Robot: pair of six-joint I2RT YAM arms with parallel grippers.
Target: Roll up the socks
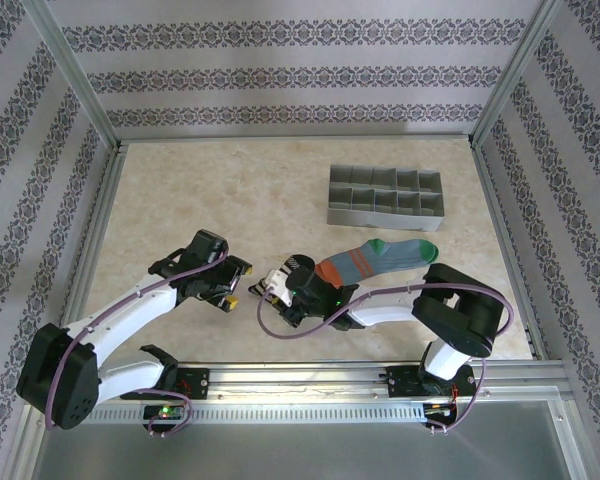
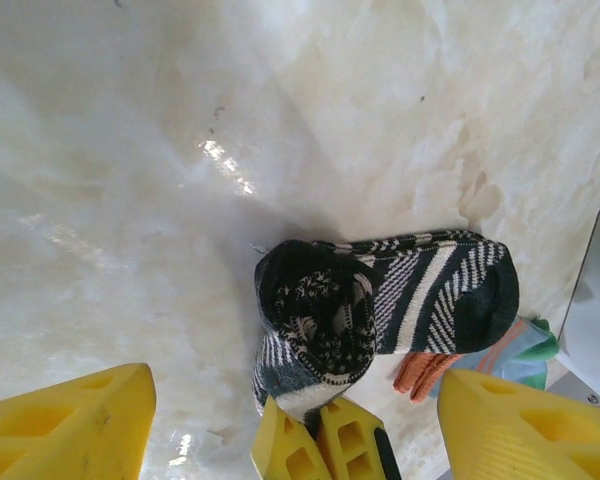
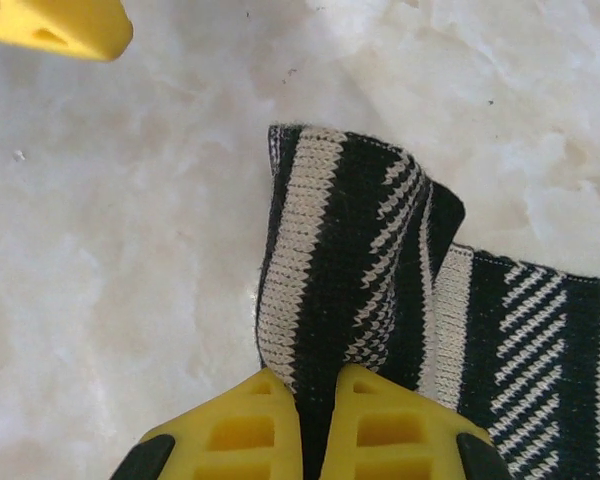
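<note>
L gripper (image 1: 237, 284), well left of the grey tray (image 1: 385, 195) and nearer the arms, has its fingers spread wide w/ nothing between them, facing the black striped sock (image 2: 410, 295). That sock lies partly rolled on the table (image 1: 180, 220), front-left of the tray, w/ the R gripper (image 3: 315, 420) pinching its folded end tight. The teal sock (image 1: 380, 258) lies flat just in front of the tray, orange cuff toward the black one.

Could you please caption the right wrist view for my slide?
Right gripper pinching the folded black striped sock on a pale tabletop.
</note>
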